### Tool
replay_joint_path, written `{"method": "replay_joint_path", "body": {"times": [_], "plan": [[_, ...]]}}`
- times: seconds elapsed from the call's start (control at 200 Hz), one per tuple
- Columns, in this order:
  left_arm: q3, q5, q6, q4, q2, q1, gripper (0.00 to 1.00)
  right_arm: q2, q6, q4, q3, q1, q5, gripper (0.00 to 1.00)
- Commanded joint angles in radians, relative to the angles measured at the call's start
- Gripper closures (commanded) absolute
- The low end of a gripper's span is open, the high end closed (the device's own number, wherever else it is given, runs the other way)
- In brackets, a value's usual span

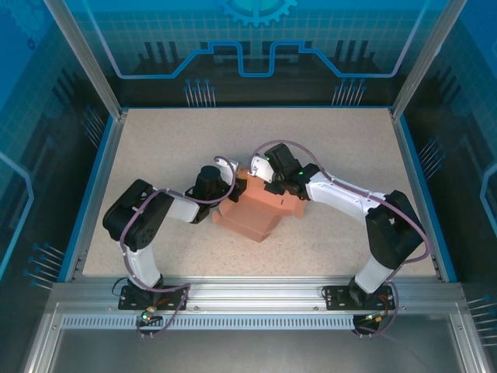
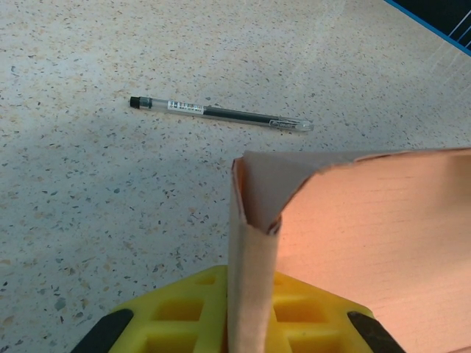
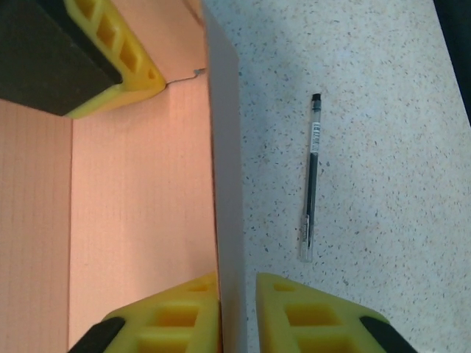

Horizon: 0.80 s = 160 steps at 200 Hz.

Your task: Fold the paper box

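one paper box (image 1: 260, 221), far edge partly hidden.

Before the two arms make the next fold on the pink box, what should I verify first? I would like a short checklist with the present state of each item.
1. Left gripper is closed on a folded corner of the paper box: ok.
2. Right gripper is closed around an upright wall of the box: not yet, it is still closing.
3. Pen lies flat, apart from the box: ok.
4. Box sits near the middle of the table, far from the edges: ok.
5. All flaps are tucked in correctly: cannot tell, the arms cover much of the box from above.
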Motion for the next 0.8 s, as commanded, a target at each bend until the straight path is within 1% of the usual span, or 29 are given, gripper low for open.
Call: {"method": "replay_joint_path", "body": {"times": [0.0,0.075,0.155,0.435,0.515,0.625,0.795], "plan": [[-0.006,0.023,0.024,0.032,-0.032,0.001,0.85,0.024,-0.032,-0.019,0.034,0.019,0.058,0.89],[-0.004,0.015,0.026,0.024,-0.033,0.001,0.84,0.029,-0.052,-0.004,0.027,0.030,0.085,0.96],[-0.003,0.005,0.032,0.018,-0.029,0.000,0.82,0.026,-0.080,0.030,0.005,0.042,0.111,1.00],[-0.007,-0.002,0.042,0.040,0.000,0.002,0.74,0.000,-0.164,0.198,-0.094,0.078,0.200,1.00],[-0.009,0.003,0.046,0.045,0.002,0.000,0.70,-0.008,-0.170,0.232,-0.109,0.079,0.213,1.00],[-0.015,0.011,0.052,0.044,-0.005,0.001,0.59,-0.017,-0.176,0.257,-0.121,0.079,0.221,1.00],[-0.018,0.001,0.065,0.003,-0.021,0.001,0.50,-0.021,-0.181,0.260,-0.122,0.077,0.226,1.00]]}}
